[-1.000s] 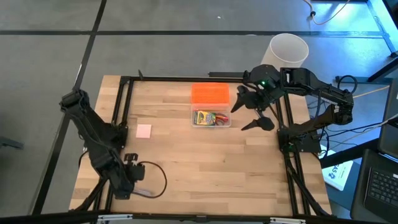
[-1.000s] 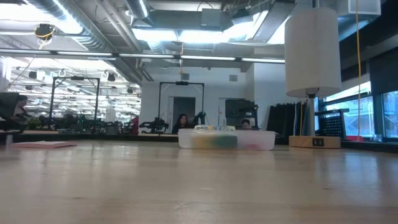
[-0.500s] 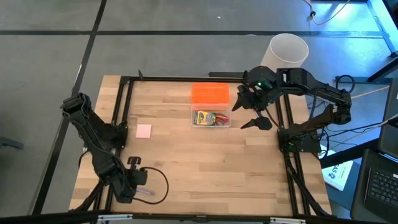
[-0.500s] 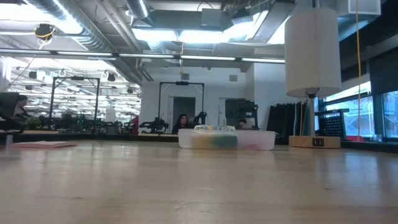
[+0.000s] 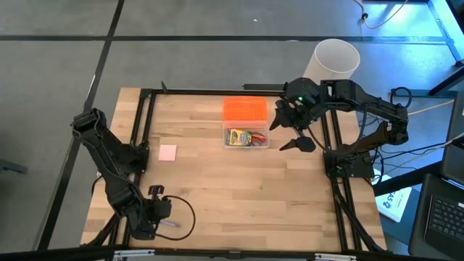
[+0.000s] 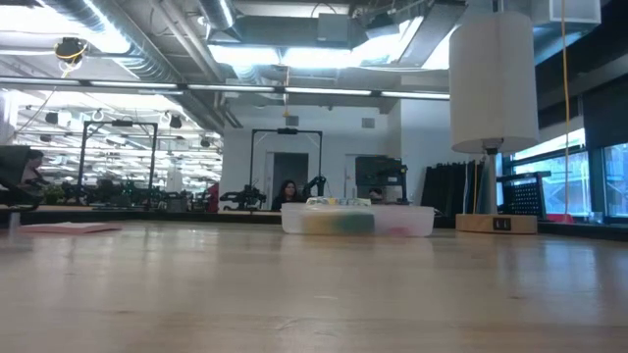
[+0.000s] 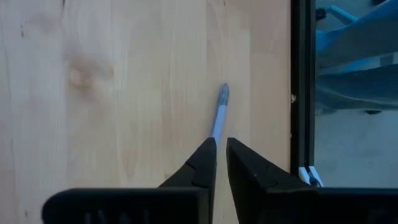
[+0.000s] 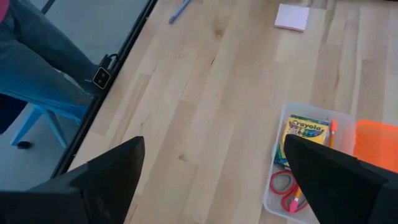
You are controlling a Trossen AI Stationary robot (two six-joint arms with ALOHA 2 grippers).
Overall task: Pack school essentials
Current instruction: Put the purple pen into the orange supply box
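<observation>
The pen is lying flat on the worktop at the near left corner, close beside the black frame rail. In the left wrist view its long axis is running almost straight out from the fingers, its darker tip pointing away from them. The left gripper is hovering well above the pen with its fingers drawn nearly together, only a thin gap showing between them; they are not pinching the pen. The left arm is folding down along the left edge of the worktop, its wrist bending inward at the corner.

The pink pad is resting flat on the left half of the worktop, apart from everything else. The clear box is sitting near the far middle, and inside it the crayon box is lying flat with the red scissors beside it and an orange pencil along one wall. The orange lid is lying just behind the box.

The right gripper is hovering just right of the box, its fingers spread wide and holding nothing. The right arm is reaching in from the right edge, elbow bent. A white cylinder is standing beyond the far right corner.
</observation>
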